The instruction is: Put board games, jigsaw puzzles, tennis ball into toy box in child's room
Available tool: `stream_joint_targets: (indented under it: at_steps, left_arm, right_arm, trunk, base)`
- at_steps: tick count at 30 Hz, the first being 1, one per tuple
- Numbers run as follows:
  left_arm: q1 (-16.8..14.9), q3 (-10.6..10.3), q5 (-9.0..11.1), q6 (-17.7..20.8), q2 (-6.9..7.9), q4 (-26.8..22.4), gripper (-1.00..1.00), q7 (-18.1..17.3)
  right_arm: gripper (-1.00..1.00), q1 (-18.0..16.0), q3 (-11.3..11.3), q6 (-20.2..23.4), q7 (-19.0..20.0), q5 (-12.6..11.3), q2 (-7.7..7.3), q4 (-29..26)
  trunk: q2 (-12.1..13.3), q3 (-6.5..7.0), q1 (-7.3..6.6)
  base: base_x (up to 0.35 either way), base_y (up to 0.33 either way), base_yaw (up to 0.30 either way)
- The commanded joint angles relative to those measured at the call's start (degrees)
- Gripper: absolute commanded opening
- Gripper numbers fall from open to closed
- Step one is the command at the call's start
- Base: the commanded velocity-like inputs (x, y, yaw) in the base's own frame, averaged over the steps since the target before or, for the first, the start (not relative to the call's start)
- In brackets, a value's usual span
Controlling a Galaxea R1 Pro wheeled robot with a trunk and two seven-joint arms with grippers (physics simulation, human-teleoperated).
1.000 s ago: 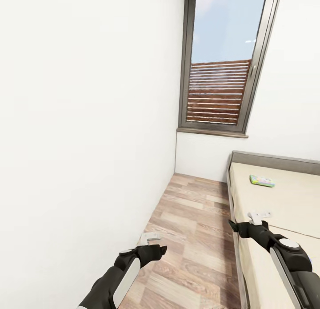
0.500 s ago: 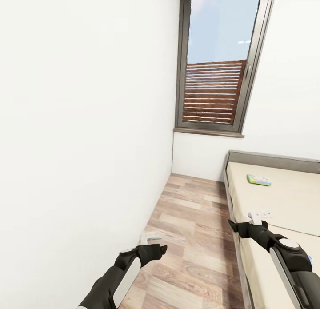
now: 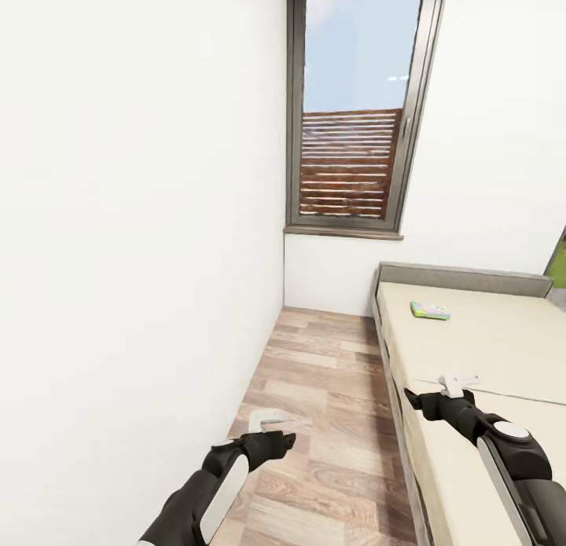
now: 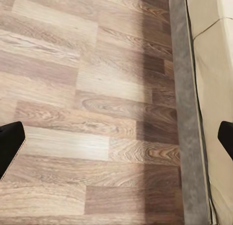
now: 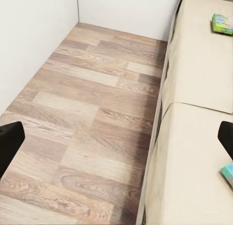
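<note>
Green-edged board game (image 3: 430, 310) on bed (image 3: 503, 349) (far end)

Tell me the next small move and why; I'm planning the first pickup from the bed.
Probably keep turning and roll toward the bed. Both the left hand and right hand are open and empty, and the nearest visible board game lies on the mattress near the right hand.

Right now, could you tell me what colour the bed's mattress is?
The mattress is beige, on a dark grey frame; the head view shows it best.
</note>
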Motion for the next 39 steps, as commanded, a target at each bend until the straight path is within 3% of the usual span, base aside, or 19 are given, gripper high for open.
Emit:
stream_joint_targets:
  at_steps: [1, 11, 28, 39]
  left_arm:
    - [0.0, -0.1, 0.6, 0.2, 0.03, -0.1, 1.00, 0.5]
    - [0.0, -0.5, 0.6, 0.1, 0.03, -0.2, 1.00, 0.6]
    - [0.0, -0.4, 0.6, 0.3, -0.11, -0.3, 1.00, 0.6]
    - [0.0, -0.3, 0.6, 0.3, -0.07, -1.1, 1.00, 0.6]
  right_arm:
    - [1.00, 0.0, -0.1, 0.3, 0.3, -0.1, -0.02, -0.1]
    - [1.00, 0.0, -0.1, 0.4, 0.3, -0.1, 0.01, -0.1]
    - [1.00, 0.0, 0.0, 0.4, 0.3, -0.1, 0.03, -0.1]
    - [1.00, 0.0, 0.0, 0.4, 0.3, -0.1, -0.05, -0.1]
  trunk:
    - [0.0, -0.07, 0.02]
    - [0.0, -0.07, 0.02]
    - [0.0, -0.07, 0.02]
    - [0.0, -0.07, 0.02]
  base:
    - [0.225, 0.183, -0.028]
    - [0.208, 0.141, -0.060]
    - [0.013, 0.008, -0.276]
    - [0.029, 0.053, -0.059]
